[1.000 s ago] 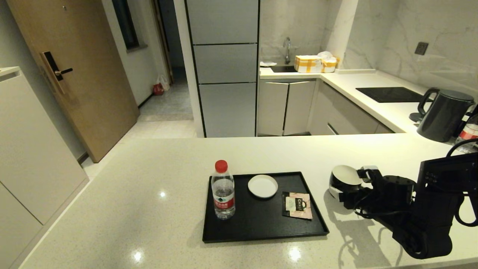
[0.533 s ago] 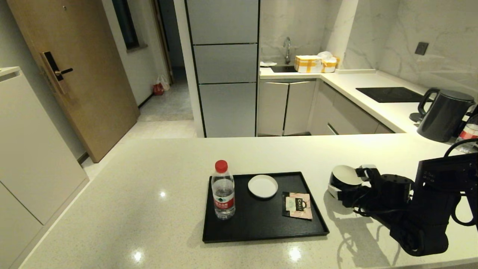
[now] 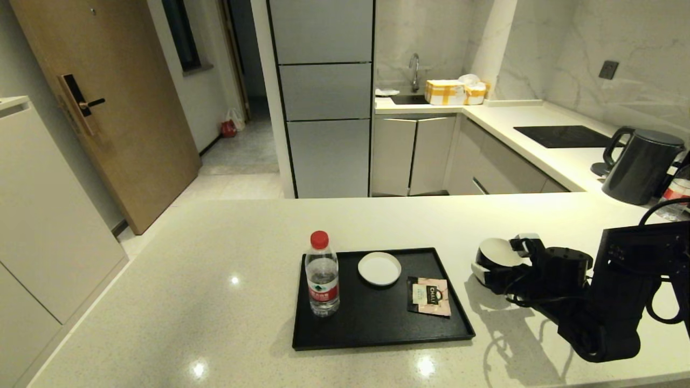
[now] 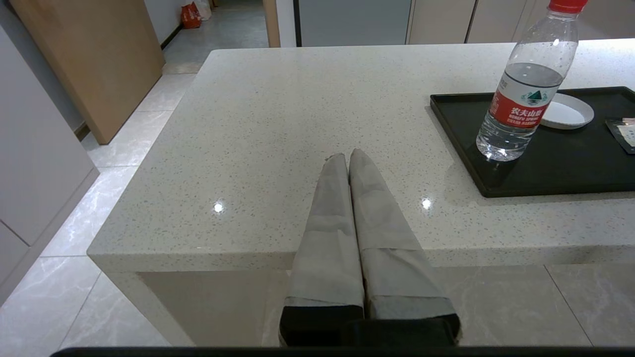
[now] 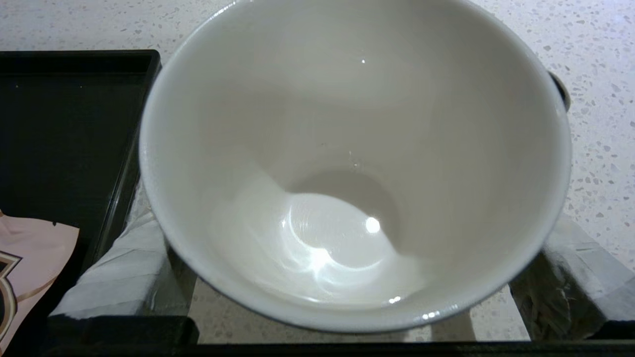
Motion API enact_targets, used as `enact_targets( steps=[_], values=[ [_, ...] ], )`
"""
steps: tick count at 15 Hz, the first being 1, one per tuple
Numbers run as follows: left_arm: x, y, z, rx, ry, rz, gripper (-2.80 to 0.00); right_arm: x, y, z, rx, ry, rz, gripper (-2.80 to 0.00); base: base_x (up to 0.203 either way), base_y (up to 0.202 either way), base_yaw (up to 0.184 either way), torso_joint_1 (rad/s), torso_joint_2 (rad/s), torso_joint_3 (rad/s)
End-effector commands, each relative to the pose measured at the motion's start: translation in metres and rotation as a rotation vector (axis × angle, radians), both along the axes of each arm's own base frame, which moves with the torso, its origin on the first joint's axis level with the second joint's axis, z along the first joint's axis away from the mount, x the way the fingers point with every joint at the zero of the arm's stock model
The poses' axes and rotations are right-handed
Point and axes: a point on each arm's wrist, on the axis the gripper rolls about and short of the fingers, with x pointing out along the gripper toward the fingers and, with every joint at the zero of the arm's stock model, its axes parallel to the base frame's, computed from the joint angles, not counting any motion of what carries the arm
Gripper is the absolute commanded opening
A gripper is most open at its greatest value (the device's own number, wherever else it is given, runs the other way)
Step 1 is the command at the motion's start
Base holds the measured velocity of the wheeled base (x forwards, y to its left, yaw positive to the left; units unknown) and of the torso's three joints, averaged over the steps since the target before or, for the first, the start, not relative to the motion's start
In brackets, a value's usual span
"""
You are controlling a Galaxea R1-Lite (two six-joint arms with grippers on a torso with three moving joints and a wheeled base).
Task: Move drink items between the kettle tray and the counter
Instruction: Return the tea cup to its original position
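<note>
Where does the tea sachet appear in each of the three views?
Head view: tea sachet lies flat on the tray's right part, beside the white saucer.
Left wrist view: only its corner shows at the right edge.
Right wrist view: pink corner at lower left.
Shared landmark: the black kettle tray.

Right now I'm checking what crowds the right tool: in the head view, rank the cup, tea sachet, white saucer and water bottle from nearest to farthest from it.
1. Cup, on the counter, between the right tool's fingers.
2. Tea sachet, at the tray's near-right side.
3. White saucer, mid-tray, toward the back.
4. Water bottle, at the tray's left edge.
</note>
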Motion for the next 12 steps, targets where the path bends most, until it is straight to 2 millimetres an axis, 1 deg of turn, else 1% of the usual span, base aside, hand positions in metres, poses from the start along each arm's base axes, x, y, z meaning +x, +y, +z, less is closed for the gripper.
enact_targets(
  steps=[1,11,12],
  values=[
    [0.0000,0.0000,-0.0004,0.000,-0.001,0.001,-2.80,0.0032,0.0003,-0.0001,0.000,-0.010,0.000,0.00,0.000,0.000,0.000,0.000,0.00,0.000],
    [0.0000,0.0000,-0.0004,0.000,-0.001,0.001,-2.80,0.0066,0.0025,-0.0053,-0.002,0.001,0.002,0.00,0.000,0.000,0.000,0.000,0.00,0.000],
    [0.0000,0.0000,-0.0004,0.000,-0.001,0.001,-2.80,0.0066,0.0030,-0.0053,-0.001,0.001,0.004,-2.80,0.000,0.000,0.000,0.000,0.00,0.000]
  ],
)
